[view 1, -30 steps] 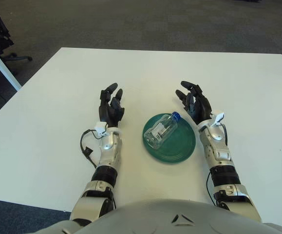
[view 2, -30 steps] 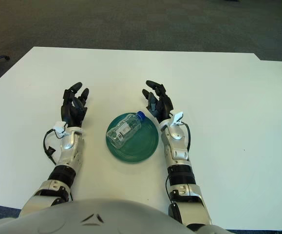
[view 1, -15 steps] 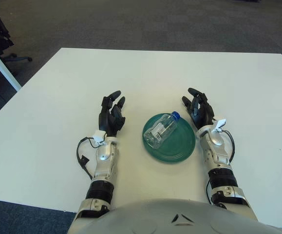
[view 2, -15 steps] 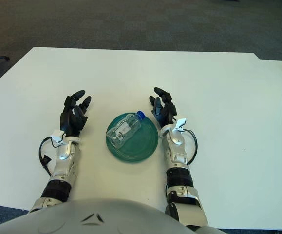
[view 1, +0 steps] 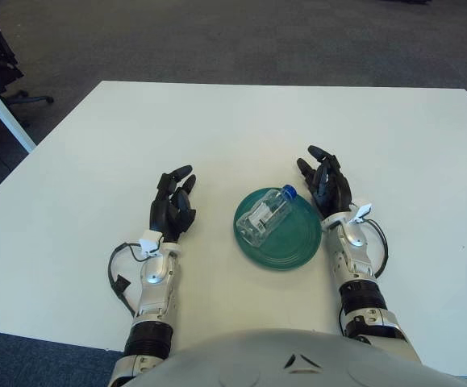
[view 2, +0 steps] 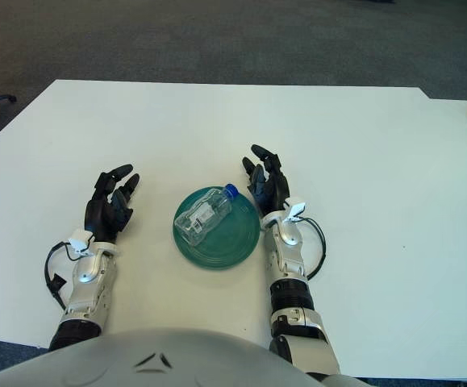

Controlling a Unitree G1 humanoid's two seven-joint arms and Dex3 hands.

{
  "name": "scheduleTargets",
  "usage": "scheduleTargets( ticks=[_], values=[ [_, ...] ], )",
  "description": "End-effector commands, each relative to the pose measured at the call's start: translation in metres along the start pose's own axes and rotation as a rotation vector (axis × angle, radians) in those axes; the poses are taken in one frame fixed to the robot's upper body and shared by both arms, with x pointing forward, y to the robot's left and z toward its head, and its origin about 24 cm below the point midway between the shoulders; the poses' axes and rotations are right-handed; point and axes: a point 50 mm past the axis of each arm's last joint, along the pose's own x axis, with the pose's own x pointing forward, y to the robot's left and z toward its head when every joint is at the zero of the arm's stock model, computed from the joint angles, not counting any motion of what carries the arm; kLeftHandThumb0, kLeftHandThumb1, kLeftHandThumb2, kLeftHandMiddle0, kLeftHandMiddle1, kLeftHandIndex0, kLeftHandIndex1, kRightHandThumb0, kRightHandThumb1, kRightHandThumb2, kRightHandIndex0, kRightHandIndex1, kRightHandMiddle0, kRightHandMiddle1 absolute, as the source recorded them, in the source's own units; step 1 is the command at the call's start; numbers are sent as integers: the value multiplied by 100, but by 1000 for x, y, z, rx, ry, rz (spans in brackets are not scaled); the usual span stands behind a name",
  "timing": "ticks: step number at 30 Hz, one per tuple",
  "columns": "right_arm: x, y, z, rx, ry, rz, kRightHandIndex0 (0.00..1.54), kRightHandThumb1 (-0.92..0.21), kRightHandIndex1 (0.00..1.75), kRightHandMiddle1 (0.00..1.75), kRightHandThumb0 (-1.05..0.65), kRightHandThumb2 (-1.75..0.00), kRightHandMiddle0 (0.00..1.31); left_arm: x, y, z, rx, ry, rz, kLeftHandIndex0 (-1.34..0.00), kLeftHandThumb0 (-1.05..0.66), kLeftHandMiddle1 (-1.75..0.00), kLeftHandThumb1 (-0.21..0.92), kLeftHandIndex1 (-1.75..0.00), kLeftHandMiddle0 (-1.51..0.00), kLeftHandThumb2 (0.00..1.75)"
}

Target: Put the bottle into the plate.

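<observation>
Two silver forearms reach forward from the bottom edge, each ending in a black hand. The left hand and right hand sit well apart, palms facing inward, fingers spread and holding nothing.

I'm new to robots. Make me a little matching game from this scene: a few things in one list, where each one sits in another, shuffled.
Things:
1. clear plastic bottle with blue cap
2. round green plate
3. left robot hand
4. right robot hand

Places:
A. open, right of plate
B. lying on plate
C. open, left of plate
D. on white table, between the hands

Pairs: 1-B, 2-D, 3-C, 4-A
</observation>
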Motion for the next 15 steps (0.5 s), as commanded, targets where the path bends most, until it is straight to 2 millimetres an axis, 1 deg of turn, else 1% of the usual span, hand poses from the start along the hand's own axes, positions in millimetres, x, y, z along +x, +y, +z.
scheduleTargets(
  ticks=[1, 4, 10, 15],
  values=[
    [-3, 6, -5, 12, 6, 36, 69, -92, 9, 87, -73, -69, 17, -34, 22, -28, 22, 158, 38, -32, -64, -19, 92, -91, -60, 67],
    [-3, 8, -4, 10, 1, 58, 71, -92, 10, 88, -73, -67, 17, -34, 25, -28, 18, 171, 25, -30, -64, -19, 92, -90, -60, 67],
    [-3, -2, -5, -4, 4, 90, 74, -92, 12, 90, -72, -64, 17, -34, 28, -27, -7, 177, 17, -32, -63, -19, 92, -90, -61, 63],
    [-1, -1, -6, 6, 1, 111, 74, -92, 13, 92, -72, -63, 18, -34, 30, -25, 3, 169, -2, -33, -63, -19, 92, -90, -62, 61]
  ],
)
